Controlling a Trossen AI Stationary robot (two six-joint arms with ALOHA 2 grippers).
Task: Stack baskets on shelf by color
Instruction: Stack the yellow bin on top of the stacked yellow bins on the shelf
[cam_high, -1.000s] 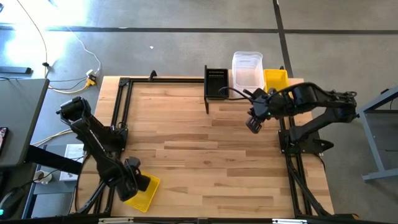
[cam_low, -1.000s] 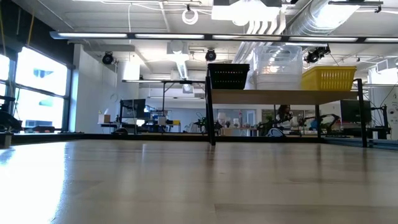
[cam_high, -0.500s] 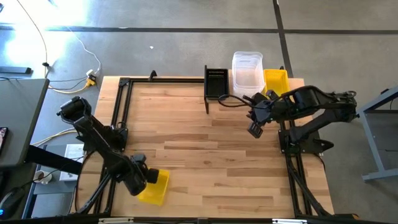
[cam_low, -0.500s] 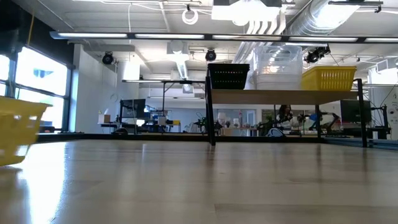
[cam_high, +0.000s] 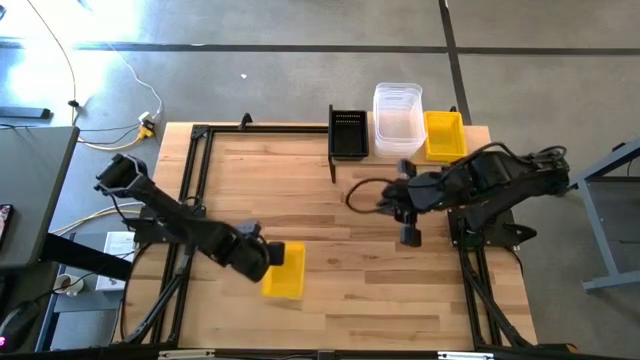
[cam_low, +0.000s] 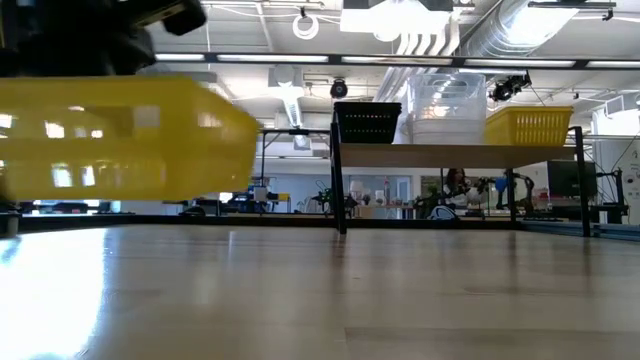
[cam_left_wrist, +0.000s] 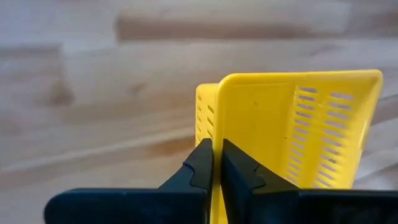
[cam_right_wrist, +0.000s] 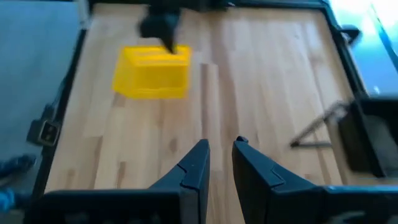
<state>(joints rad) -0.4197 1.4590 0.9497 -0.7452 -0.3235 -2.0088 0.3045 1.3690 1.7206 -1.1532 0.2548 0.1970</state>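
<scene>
A yellow mesh basket (cam_high: 284, 271) hangs over the near left part of the table, and my left gripper (cam_high: 266, 258) is shut on it. In the low view the basket (cam_low: 120, 140) floats above the tabletop. At the far edge the shelf (cam_low: 455, 155) carries a black basket (cam_high: 348, 133), stacked clear tubs (cam_high: 397, 112) and another yellow basket (cam_high: 443, 136). My right gripper (cam_high: 410, 236) hovers over the table's right half in front of the shelf, its fingers (cam_right_wrist: 221, 146) a little apart with nothing between them. My left gripper pinches the top edge of one yellow basket wall (cam_left_wrist: 216, 118), one finger (cam_left_wrist: 200, 163) outside the basket and the other (cam_left_wrist: 235, 165) inside it. The fingers come slanting down from the table's left side. The basket is lifted clear of the table and roughly level.
A black metal frame (cam_high: 200, 135) runs along the table's left, far and right edges. A dark cable (cam_high: 360, 190) loops from my right arm over the table in front of the shelf. Bare wood lies between the held basket and the shelf.
My left gripper has swung from the near left corner toward the table's middle, rising a little and turning, and has carried the yellow basket from the table's edge to above the tabletop. My right gripper has drawn back from the shelf toward the near edge and rolled.
</scene>
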